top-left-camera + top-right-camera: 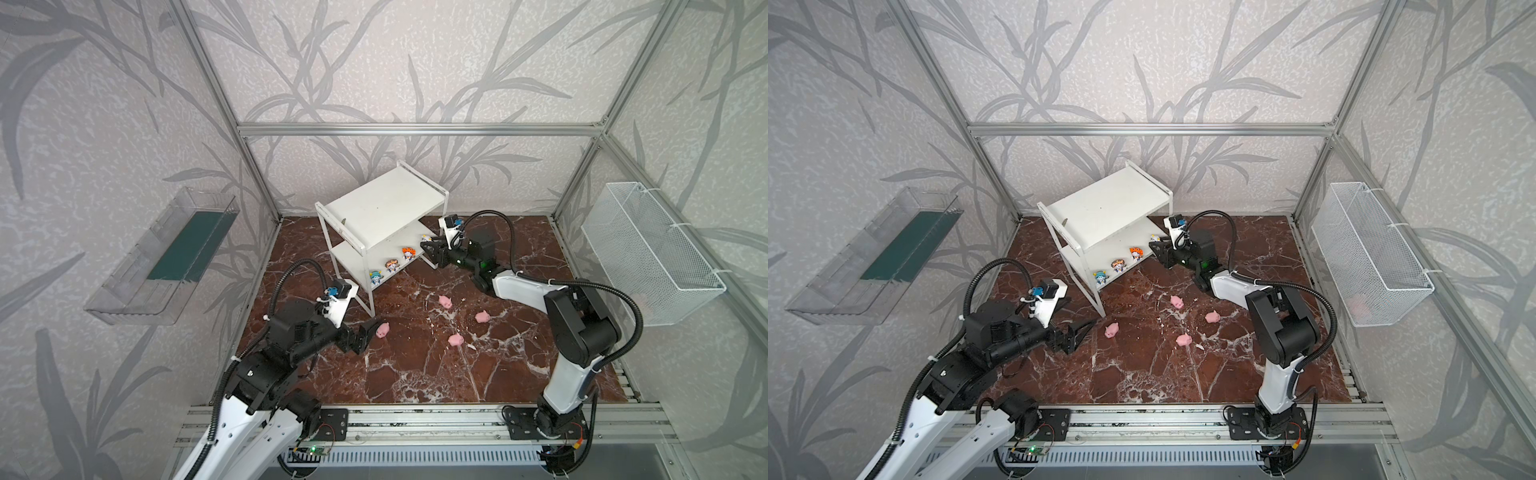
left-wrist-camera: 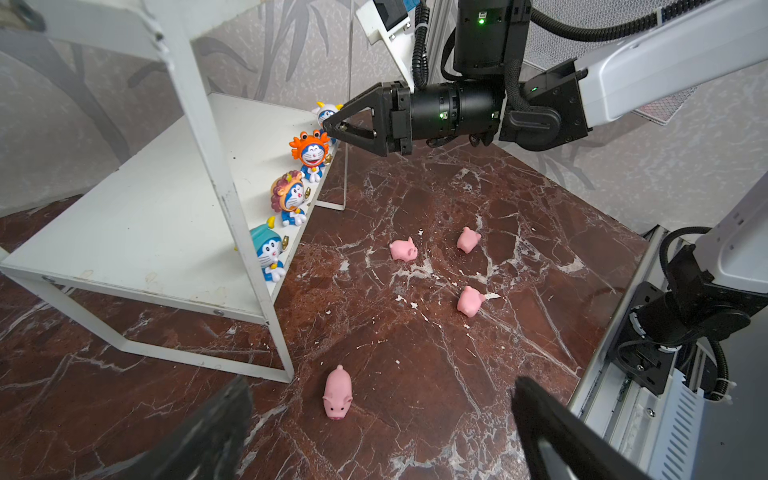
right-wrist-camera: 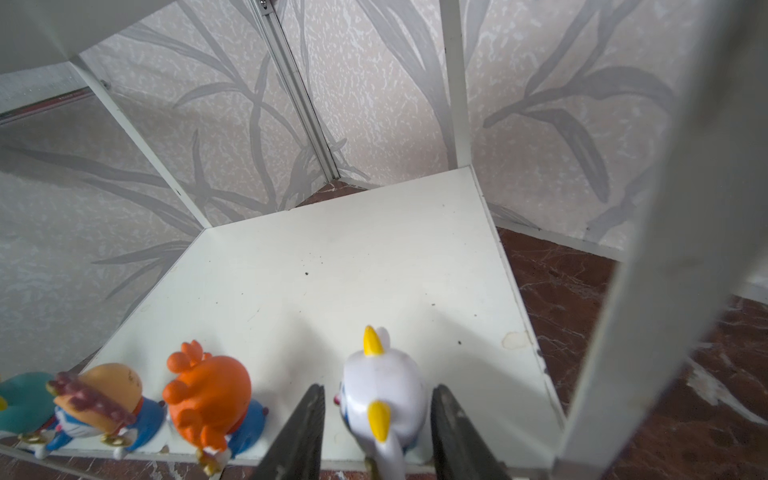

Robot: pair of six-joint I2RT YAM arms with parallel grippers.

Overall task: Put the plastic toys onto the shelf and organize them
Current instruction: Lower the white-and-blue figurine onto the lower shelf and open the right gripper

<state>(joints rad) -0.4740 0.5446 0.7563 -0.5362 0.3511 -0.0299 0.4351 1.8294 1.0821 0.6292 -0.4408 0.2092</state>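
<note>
The marble desk [image 1: 415, 374] is carrying four pigs [image 1: 445, 301] before the shelf [image 1: 386, 203]; four figurines [image 2: 309, 151] are lining its lower edge. The right tool [image 2: 332, 124] is standing narrowly parted around the white figurine [image 3: 384, 374], so snagging it could be tipping it off. The left tool [image 1: 368, 334] is gaping wide beside the shelf. The figurine's feet are hiding.

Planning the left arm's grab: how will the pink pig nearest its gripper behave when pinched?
The pink pig looks smooth and rounded, so it may slip from the left gripper. It stands low on stubby legs, so tipping seems unlikely. Small, so probably light.
</note>
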